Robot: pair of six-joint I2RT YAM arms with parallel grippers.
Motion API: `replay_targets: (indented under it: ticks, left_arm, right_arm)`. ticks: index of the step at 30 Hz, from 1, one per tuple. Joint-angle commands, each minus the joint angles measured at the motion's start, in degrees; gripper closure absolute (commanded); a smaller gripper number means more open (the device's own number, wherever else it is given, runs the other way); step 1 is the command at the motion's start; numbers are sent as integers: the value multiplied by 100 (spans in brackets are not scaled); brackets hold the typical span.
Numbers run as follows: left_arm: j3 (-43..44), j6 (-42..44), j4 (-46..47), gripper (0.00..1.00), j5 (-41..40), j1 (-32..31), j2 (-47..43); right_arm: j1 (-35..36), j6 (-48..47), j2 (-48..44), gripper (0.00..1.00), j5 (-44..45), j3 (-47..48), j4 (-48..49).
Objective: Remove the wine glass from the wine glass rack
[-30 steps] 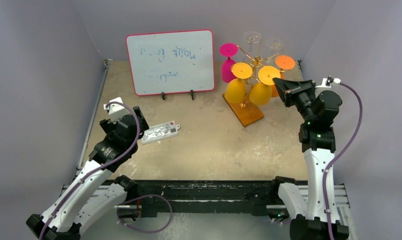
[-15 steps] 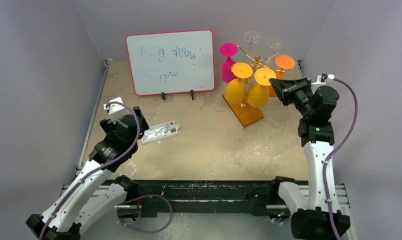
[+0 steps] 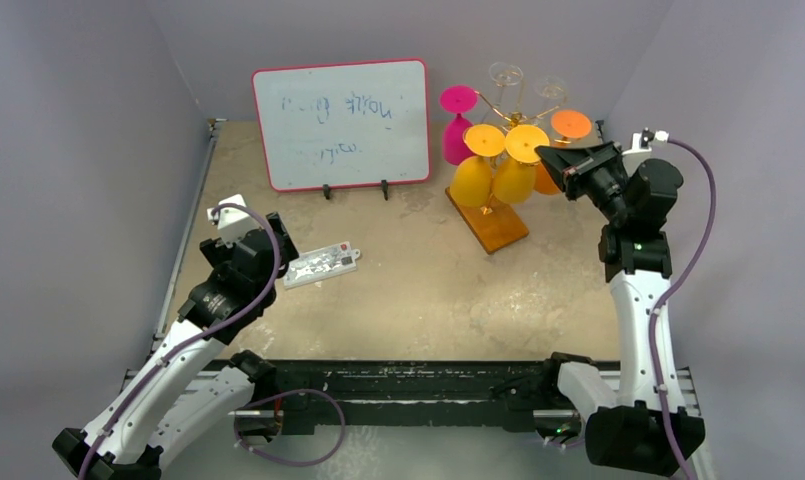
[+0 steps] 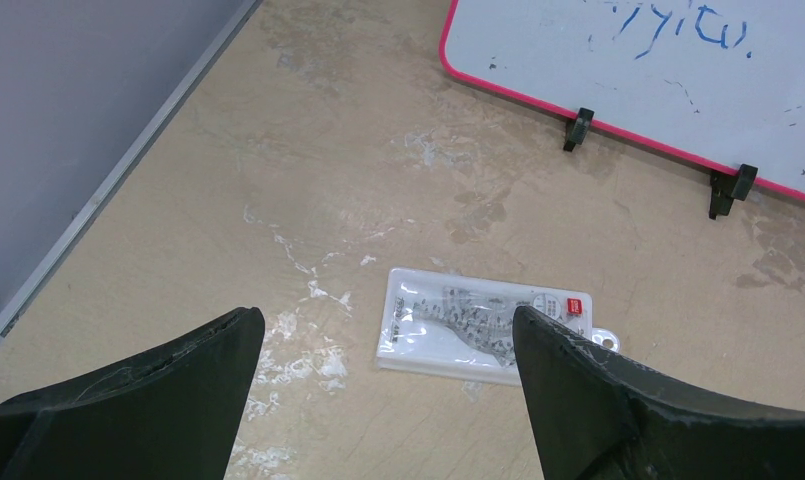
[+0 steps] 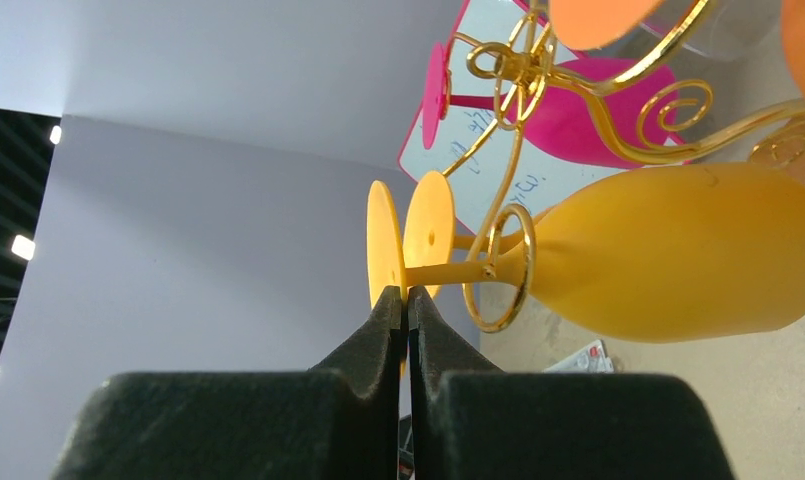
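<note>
The wine glass rack (image 3: 488,225) is a gold wire stand on a wooden base at the back right; its scrolls (image 5: 618,125) show in the right wrist view. A yellow wine glass (image 3: 513,180) hangs upside down from it, bowl (image 5: 678,250) large in the right wrist view, its stem running through a gold ring. My right gripper (image 3: 546,155) (image 5: 406,295) is shut on the edge of that glass's round foot (image 5: 383,250). My left gripper (image 3: 270,240) (image 4: 386,320) hovers open over the table at the left, holding nothing.
More glasses hang on the rack: a second yellow one (image 3: 471,180), a pink one (image 3: 456,140), an orange one (image 3: 571,124) and clear ones (image 3: 503,75). A red-framed whiteboard (image 3: 343,120) stands at the back. A white packet (image 4: 478,325) lies under the left gripper.
My right gripper has moved slightly to the left toward the rack's stem, shifting the yellow glass's foot and bowl with it. The left arm has not moved.
</note>
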Motion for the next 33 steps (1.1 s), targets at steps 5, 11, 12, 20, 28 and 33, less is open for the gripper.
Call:
replay_targets:
  ticks: [5, 11, 12, 20, 28, 33]
  left_arm:
    - [236, -19, 117, 5, -53, 24, -6]
    - [224, -27, 117, 5, -48, 23, -31]
    - [222, -19, 117, 5, -33, 22, -25]
    - [229, -41, 108, 6, -29, 23, -44]
    - [225, -30, 117, 6, -18, 23, -47]
    - [213, -42, 117, 5, -35, 24, -72]
  right_arm:
    - [-6, 216, 212, 100, 2, 346, 693]
    - [-1, 370, -90, 100, 953, 325, 361]
    - [2, 472, -118, 100, 1015, 288, 458]
    - [3, 849, -288, 100, 1540, 188, 289]
    - [3, 838, -233, 100, 1321, 94, 362]
    - [3, 855, -251, 100, 1272, 1, 429]
